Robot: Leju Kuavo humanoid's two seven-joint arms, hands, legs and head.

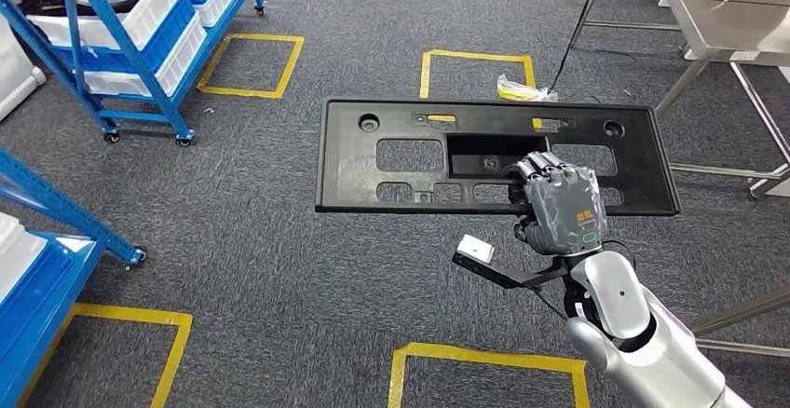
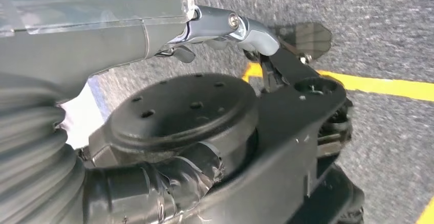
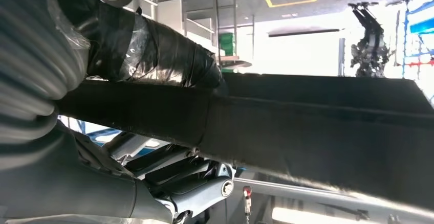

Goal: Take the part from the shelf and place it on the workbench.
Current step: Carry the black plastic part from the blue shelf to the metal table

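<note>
The part is a long, flat black plastic panel [image 1: 410,156] with several cut-outs, held level above the grey carpet in the head view. My right hand [image 1: 559,205] grips its near edge, right of the middle, with the fingers curled over the top face. Up close in the right wrist view, the taped thumb [image 3: 153,50] presses on the panel's dark edge [image 3: 317,127]. In the left wrist view my left hand [image 2: 102,183] appears as a ribbed cover and a taped thumb. Its fingers are hidden.
A blue wheeled rack [image 1: 140,17] with white and blue bins stands at the back left. Another blue shelf [image 1: 37,268] sits at the near left. The steel workbench [image 1: 717,7] is at the back right on thin legs. Yellow tape squares [image 1: 251,63] mark the carpet.
</note>
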